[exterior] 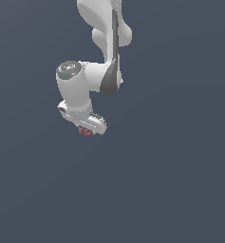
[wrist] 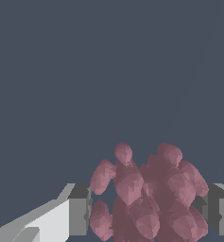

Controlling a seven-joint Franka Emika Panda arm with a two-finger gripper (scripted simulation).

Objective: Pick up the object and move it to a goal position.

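The object is a dark red cluster of small beads (exterior: 85,131), like a raspberry, showing just under the white gripper (exterior: 87,129) in the exterior view. In the wrist view the cluster (wrist: 149,196) fills the space between the two grey fingertips (wrist: 78,208). One fingertip stands on each side of it, close against the beads. The gripper is shut on the cluster. The arm hangs down from the top of the exterior view, bent toward that view's left.
A plain dark blue-grey surface (exterior: 171,180) fills both views. No other objects, containers or edges show.
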